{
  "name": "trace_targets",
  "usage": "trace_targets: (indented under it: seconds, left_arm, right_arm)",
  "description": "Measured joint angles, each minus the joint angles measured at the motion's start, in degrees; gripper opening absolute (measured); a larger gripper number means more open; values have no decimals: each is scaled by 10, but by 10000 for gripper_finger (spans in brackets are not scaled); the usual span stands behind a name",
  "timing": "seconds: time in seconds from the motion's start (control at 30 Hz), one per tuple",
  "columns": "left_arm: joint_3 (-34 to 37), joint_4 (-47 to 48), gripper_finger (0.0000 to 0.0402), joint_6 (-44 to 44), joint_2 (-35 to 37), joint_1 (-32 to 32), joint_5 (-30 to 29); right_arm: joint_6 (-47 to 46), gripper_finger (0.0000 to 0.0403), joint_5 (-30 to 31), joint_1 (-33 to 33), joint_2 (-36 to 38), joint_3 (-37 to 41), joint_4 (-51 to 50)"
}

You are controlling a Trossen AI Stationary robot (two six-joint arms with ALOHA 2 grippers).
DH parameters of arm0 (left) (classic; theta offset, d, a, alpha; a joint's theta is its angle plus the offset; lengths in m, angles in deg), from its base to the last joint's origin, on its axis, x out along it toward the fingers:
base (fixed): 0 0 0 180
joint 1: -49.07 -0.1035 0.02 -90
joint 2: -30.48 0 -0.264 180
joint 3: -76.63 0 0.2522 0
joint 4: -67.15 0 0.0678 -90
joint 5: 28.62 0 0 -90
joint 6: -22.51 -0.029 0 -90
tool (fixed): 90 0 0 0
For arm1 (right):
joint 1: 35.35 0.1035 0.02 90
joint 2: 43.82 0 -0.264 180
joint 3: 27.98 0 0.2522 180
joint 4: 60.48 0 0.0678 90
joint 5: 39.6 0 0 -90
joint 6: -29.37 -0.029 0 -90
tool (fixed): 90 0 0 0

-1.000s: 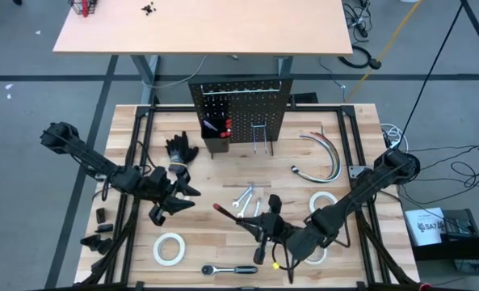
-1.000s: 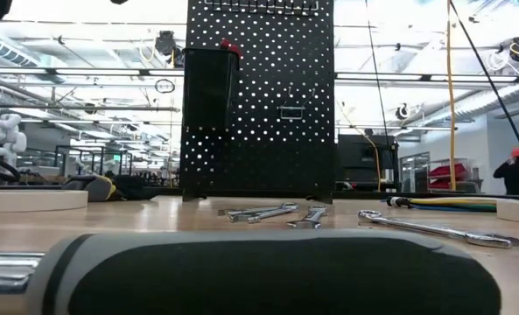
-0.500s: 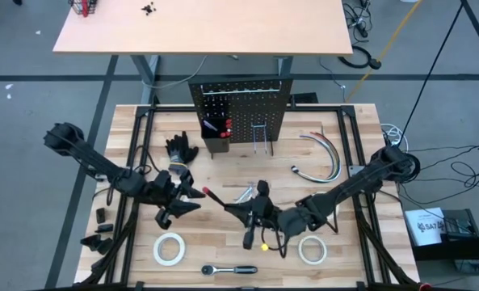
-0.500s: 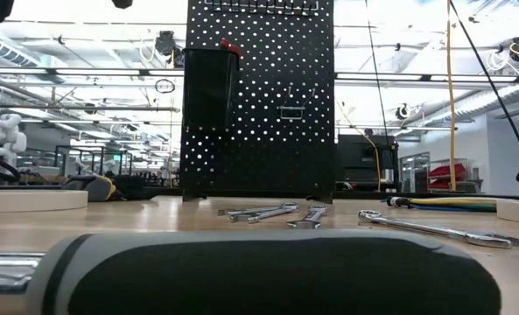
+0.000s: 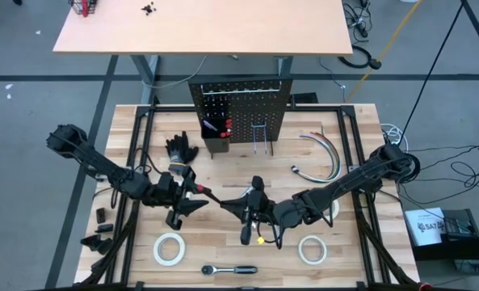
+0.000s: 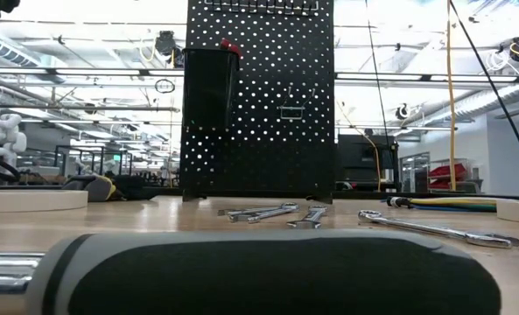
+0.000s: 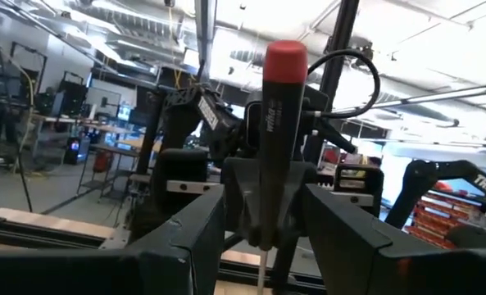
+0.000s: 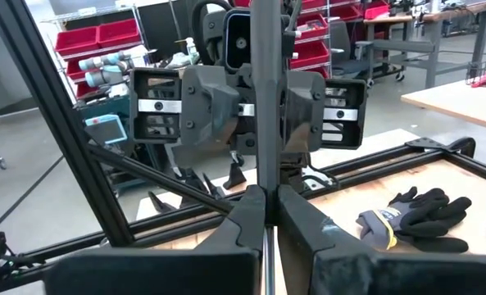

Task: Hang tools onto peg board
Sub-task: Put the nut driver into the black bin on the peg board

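My right gripper is above the middle of the table, shut on a screwdriver with a black handle and a red cap. My left gripper faces it from the left and is open. Its fingers stand on either side of the handle, and I cannot tell whether they touch it. The peg board stands upright at the far middle. Its black bin holds other screwdrivers, and beside the bin is a wire hook. Silver wrenches lie flat on the table. My right gripper pinches the screwdriver's thin metal shaft between its two fingers, just behind the handle. The fingers come about level from the table's right. The screwdriver is clear of the table, its red-capped handle end reaching toward my left gripper.
A ratchet lies at the near edge and fills the low view's foreground. Two white tape rolls lie near the front. Black gloves lie left of the board and curved cables lie to its right.
My right gripper has carried the screwdriver toward the table's left and a little toward the far edge, keeping it clear of the table. My left gripper has shifted slightly right toward it. The red-capped handle end now stands between the left fingers.
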State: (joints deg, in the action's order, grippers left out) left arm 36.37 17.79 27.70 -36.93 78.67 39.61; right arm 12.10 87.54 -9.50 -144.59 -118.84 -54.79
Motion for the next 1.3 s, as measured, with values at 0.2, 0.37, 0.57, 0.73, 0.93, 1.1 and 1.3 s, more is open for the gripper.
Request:
trace_targets:
  seconds: [0.2, 0.37, 0.57, 0.73, 0.93, 1.1, 1.3]
  left_arm:
    - [0, -7, 166, 1, 0, -5, 3]
    - [0, -24, 166, 2, 0, -8, 4]
    - [0, -56, 166, -1, 0, -7, 14]
    - [0, -56, 166, 3, 0, -7, 16]
    - [0, -80, 166, 3, 0, -7, 16]
    - [0, -82, 166, 4, 0, -7, 22]
    - [0, -81, 166, 21, 0, -7, 22]
  right_arm:
    - [0, 10, 0, 0, 0, -1, 0]
    - [0, 10, -17, -3, 0, -1, -1]
    - [-8, 10, -13, -6, 0, -1, -7]
    - [-9, 10, -13, -7, 0, -1, -7]
    - [-26, 10, -15, -7, 0, -1, -17]
    - [-31, 10, -15, -7, 0, -1, -17]
    - [-31, 10, -15, -7, 0, -1, -17]
